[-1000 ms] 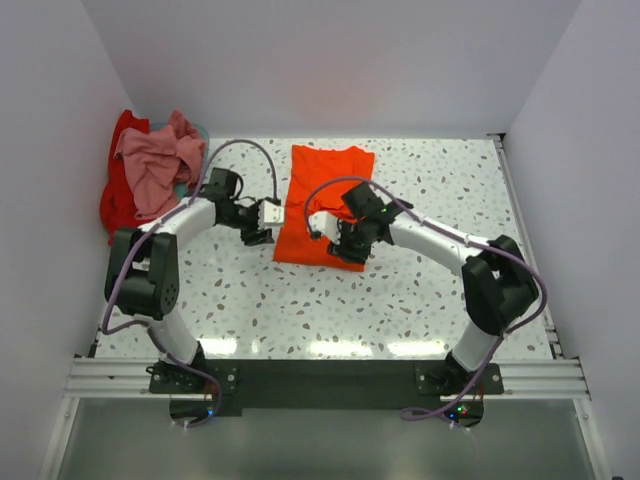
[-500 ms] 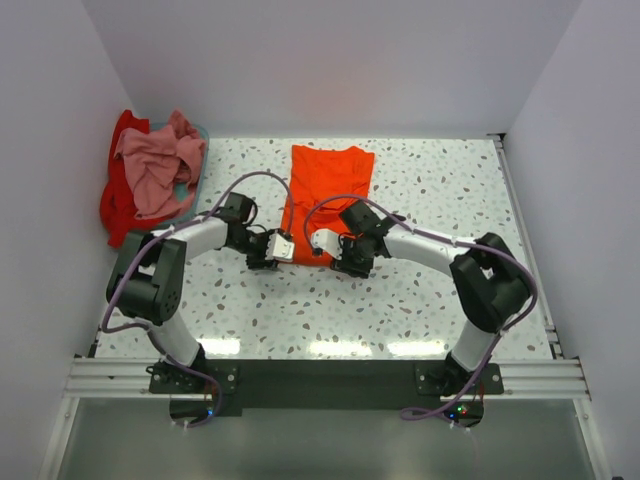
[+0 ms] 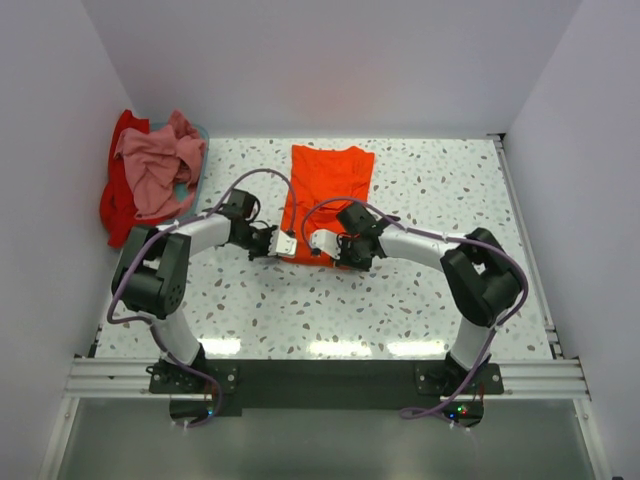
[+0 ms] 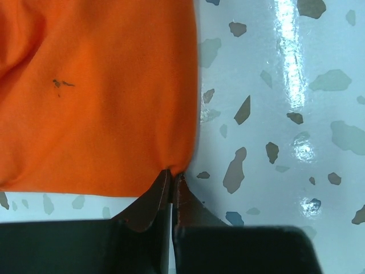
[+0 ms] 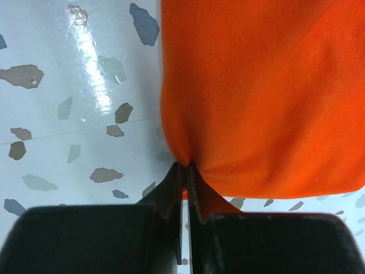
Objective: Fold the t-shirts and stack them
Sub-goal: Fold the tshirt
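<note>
The bright orange t-shirt [image 3: 330, 185] lies folded into a narrow strip in the middle of the table, its hem towards the arms. My left gripper [image 3: 287, 250] is shut on the hem's left corner; the left wrist view shows the orange cloth [image 4: 97, 97] bunching at the closed tips [image 4: 171, 174]. My right gripper [image 3: 327, 252] is shut on the hem's right corner, where the cloth [image 5: 262, 91] puckers between the jaws [image 5: 186, 166]. The dusty pink t-shirt [image 3: 155, 160] and the red t-shirt [image 3: 118, 205] lie crumpled at the far left.
The pink and red shirts are heaped over a teal basket [image 3: 198, 132] against the left wall. White walls close in the speckled table [image 3: 440, 200] on the left, back and right. A metal rail [image 3: 320, 378] runs along the near edge.
Both grippers came down to the near hem of the orange shirt and closed on its two corners. The hem has drawn in a little between them.
</note>
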Controlling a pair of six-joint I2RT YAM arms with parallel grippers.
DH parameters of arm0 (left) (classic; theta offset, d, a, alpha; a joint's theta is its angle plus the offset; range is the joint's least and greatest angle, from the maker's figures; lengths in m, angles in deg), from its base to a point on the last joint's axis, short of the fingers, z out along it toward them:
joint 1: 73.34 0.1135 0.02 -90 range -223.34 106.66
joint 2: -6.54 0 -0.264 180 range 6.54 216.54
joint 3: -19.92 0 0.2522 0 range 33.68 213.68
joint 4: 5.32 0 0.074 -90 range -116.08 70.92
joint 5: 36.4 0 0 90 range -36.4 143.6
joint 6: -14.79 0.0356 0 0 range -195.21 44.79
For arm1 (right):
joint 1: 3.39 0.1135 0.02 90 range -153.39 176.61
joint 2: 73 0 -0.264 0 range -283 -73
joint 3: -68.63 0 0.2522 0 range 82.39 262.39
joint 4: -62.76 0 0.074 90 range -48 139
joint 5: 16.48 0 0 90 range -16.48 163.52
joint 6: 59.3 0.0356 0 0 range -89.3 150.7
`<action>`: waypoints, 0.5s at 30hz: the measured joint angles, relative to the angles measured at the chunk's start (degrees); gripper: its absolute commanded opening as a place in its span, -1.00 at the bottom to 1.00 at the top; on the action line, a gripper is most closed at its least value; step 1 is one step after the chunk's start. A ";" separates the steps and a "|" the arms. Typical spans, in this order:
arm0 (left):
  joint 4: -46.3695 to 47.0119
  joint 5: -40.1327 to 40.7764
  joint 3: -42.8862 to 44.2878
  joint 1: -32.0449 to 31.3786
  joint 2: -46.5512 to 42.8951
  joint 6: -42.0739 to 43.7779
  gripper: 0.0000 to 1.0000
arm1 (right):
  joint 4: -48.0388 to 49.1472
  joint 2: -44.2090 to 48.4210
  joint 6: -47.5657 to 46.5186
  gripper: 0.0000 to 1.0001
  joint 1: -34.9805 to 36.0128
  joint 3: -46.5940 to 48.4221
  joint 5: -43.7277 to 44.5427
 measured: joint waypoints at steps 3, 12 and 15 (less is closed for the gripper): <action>-0.44 -0.04 0.33 0.00 -0.07 -1.16 -1.00 | -0.15 0.00 -0.17 -1.00 -0.44 0.11 -0.11; -3.13 -2.12 7.19 -0.13 -2.36 -10.97 -1.00 | -7.32 2.03 -3.80 -1.00 -7.96 6.14 -4.04; -2.82 -1.92 8.35 -0.85 -4.79 -13.70 -1.00 | -9.25 4.83 -6.19 -1.00 -9.92 8.15 -5.27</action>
